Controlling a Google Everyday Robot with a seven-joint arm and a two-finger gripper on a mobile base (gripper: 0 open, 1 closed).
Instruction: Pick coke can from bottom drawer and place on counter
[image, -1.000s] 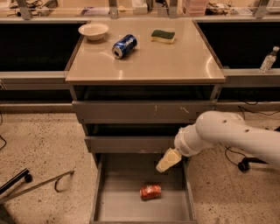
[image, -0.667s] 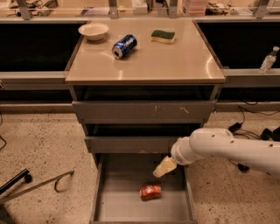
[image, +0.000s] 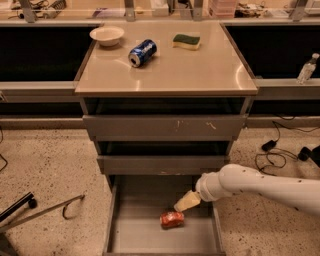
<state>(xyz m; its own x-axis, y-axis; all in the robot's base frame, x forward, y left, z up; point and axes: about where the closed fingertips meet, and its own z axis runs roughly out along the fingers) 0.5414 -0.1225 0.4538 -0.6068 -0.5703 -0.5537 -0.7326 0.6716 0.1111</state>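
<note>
The coke can (image: 171, 219), red-orange, lies on its side on the grey floor of the open bottom drawer (image: 135, 235), right of its middle. My gripper (image: 186, 202), at the end of the white arm coming in from the right, hangs inside the drawer just above and right of the can, close to it. The beige counter (image: 170, 70) tops the cabinet above the two upper drawers.
On the counter lie a blue can (image: 142, 52) on its side, a white bowl (image: 107, 35) and a green-yellow sponge (image: 186, 41). A clear bottle (image: 306, 69) stands on the ledge at right. Cables lie on the floor at right, a metal frame at left.
The arm has lowered and reached further left, bringing the gripper down into the drawer toward the coke can. The can has not moved.
</note>
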